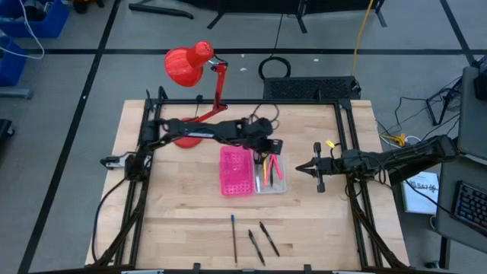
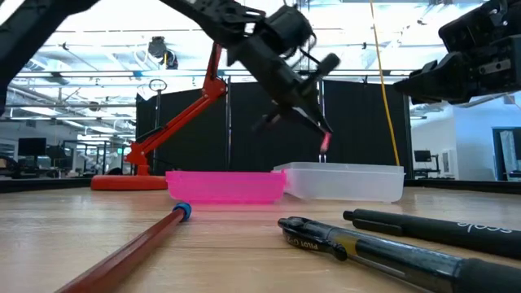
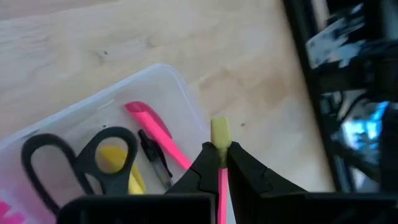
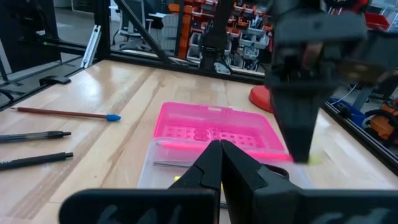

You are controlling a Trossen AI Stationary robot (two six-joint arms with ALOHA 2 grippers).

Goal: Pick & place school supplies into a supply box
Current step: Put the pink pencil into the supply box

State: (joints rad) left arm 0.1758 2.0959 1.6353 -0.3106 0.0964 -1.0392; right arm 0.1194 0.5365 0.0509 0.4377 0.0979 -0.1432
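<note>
My left gripper (image 3: 219, 163) hangs above the clear tray half (image 1: 278, 185) of the flat plastic supply box, its two dark fingers pinched on a thin pink pencil with a pale yellow eraser end (image 3: 219, 134). In the low view that pencil (image 2: 325, 142) hangs above the tray, clear of it, with the gripper (image 2: 317, 122) slanting down from the upper left.

The box lies open near the middle of the wooden table (image 1: 175, 213): the bright pink gridded half (image 1: 236, 170) toward my left arm's side, the translucent tray joined to it on the other side. Inside the tray I see the black-handled scissors (image 3: 84, 163), a second pink pencil (image 3: 152, 134), something yellow (image 3: 118, 162) under the scissor loops, and a black pen with a clear barrel.

Still on the table, well apart from the box toward the near edge, lie a thin brown pencil with a blue end (image 1: 233, 237) and two slim black pens (image 1: 262, 240) side by side.

My right gripper (image 1: 313, 168) waits just beside the tray's outer side, its fingers pressed together on nothing. A red desk lamp (image 1: 190, 68) stands at the far edge of the table.
</note>
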